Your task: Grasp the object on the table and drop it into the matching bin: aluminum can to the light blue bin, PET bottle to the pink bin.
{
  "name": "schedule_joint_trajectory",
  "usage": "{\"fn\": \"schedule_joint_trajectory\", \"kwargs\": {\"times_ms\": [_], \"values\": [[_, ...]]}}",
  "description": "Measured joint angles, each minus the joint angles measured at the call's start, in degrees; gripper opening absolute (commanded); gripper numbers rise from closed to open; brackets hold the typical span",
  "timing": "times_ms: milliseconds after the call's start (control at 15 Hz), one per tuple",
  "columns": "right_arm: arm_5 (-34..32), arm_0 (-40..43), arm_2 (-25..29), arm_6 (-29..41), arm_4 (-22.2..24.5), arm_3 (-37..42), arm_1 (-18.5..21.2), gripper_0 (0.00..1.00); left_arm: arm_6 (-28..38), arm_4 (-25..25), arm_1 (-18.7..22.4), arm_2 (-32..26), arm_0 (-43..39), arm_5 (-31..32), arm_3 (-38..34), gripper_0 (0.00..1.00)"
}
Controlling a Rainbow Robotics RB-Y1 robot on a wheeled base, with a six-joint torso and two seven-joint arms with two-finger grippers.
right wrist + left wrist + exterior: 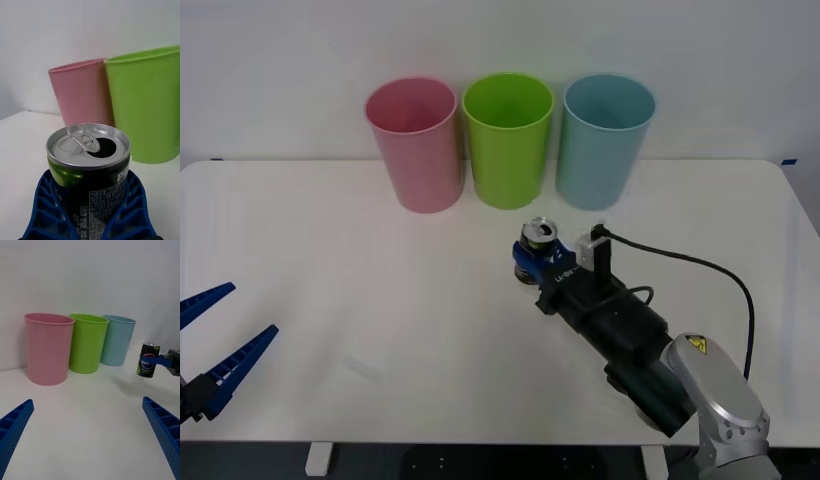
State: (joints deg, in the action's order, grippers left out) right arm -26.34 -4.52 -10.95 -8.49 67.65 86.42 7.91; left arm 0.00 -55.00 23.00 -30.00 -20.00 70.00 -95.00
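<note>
Right gripper [532,262], frame centre: fingers clamped on upright aluminum can [538,240], above table [380,300]. Left gripper [215,335], lower left: fingers spread, empty.

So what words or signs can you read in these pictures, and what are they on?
"PE": big white letters, cut off by the right hand, on the can.
Small white print lower on the can: Korean, partly readable, with "식품유형" at the top.
Round red, white and blue logo on the can, seen from the left wrist: a picture without words.
Yellow warning triangle on the right arm: a sign without words.
</note>
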Motion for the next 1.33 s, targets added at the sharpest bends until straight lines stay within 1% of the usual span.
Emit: {"fn": "schedule_joint_trajectory", "kwargs": {"times_ms": [333,600,867,1067,1200,1333], "values": [[-0.1,1.7,2.8,10.2,1.4,9.4,3.9,0.0,0.0,0.0,0.0,0.0,0.0,0.0,0.0,1.0],[-1.5,1.7,6.2,18.8,2.9,14.3,6.9,0.0,0.0,0.0,0.0,0.0,0.0,0.0,0.0,1.0],[-1.8,1.7,10.1,29.5,4.5,18.9,10.5,0.0,0.0,0.0,0.0,0.0,0.0,0.0,0.0,1.0],[-2.0,0.3,13.3,34.8,6.7,20.5,12.1,0.0,0.0,0.0,0.0,0.0,0.0,0.0,0.0,1.0],[-2.0,-1.9,15.3,35.7,8.2,20.0,12.6,0.0,0.0,0.0,0.0,0.0,0.0,0.0,0.0,1.0],[-2.0,-5.3,16.7,36.1,9.4,17.8,13.4,0.0,0.0,0.0,0.0,0.0,0.0,0.0,0.0,1.0]]}}
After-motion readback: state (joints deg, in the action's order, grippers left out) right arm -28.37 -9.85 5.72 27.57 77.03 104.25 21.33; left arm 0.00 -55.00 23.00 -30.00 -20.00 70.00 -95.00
